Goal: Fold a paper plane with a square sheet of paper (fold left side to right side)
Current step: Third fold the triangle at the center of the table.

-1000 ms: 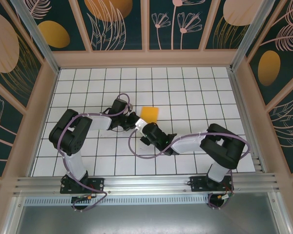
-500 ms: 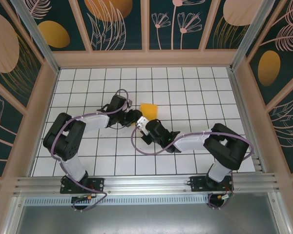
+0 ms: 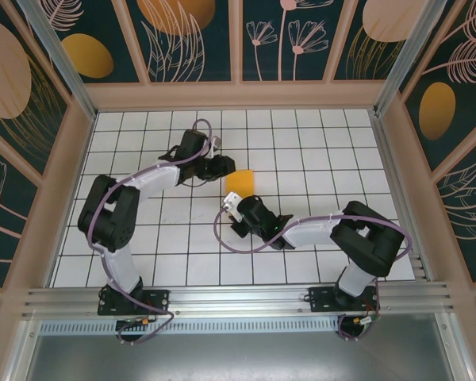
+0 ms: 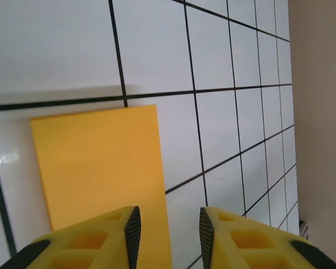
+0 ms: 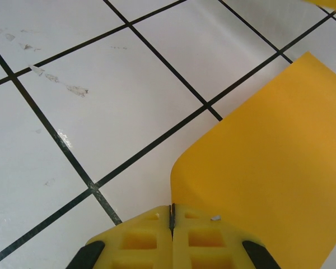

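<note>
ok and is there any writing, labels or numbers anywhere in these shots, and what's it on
No text can be read anywhere.
Orange paper: plain, no print.
White tiled floor: black grid lines only.
Wall panels: painted plants and ovals, no lettering.
Small white block on an arm: too small to tell if it bears a label.

No readable text, label, brand, number or sign appears on any surface.

Orange paper [image 5: 269, 157] cut off at right edge (right wrist view), near corner hidden behind right hand [image 5: 172, 209]
</note>
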